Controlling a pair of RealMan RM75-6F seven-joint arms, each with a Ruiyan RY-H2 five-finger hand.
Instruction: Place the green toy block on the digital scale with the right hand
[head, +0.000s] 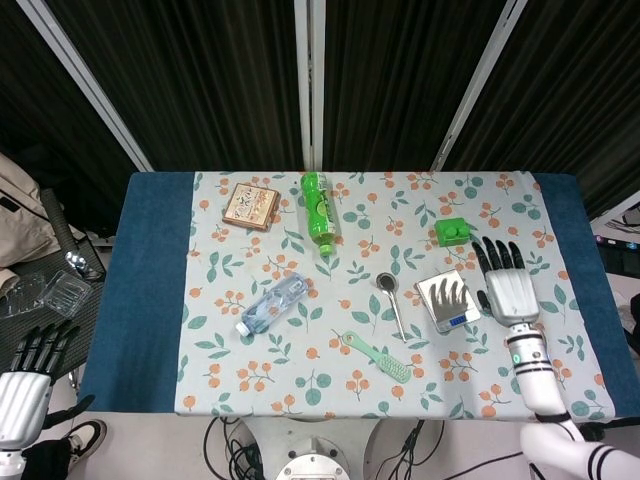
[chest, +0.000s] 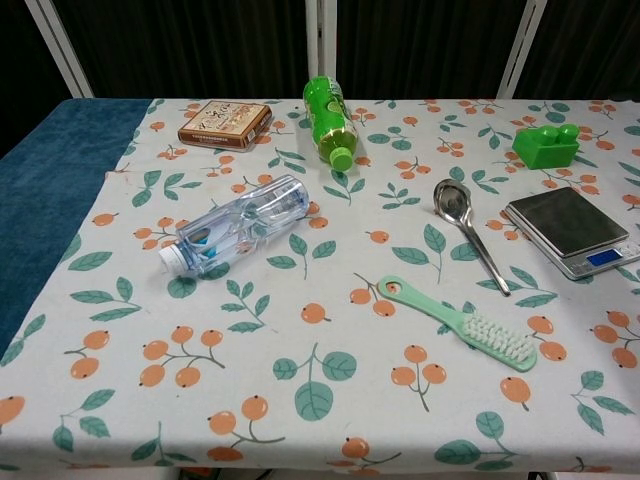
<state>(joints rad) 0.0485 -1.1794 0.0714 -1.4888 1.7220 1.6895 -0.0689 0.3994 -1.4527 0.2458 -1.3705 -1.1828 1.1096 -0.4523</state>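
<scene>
The green toy block (head: 453, 231) (chest: 545, 145) sits on the floral cloth at the far right. The digital scale (head: 447, 298) (chest: 570, 229) lies nearer, its shiny plate bare. My right hand (head: 508, 283) hovers open, fingers spread and pointing away from me, just right of the scale and a little nearer than the block; it holds nothing and does not appear in the chest view. My left hand (head: 28, 375) hangs open off the table's left side, beyond the blue cloth edge.
A metal spoon (head: 392, 299) lies left of the scale, with a mint-green brush (head: 376, 356) in front of it. A clear water bottle (head: 272, 305), a green bottle (head: 318, 211) and a small brown box (head: 250, 205) occupy the left and far middle of the table (head: 150, 300).
</scene>
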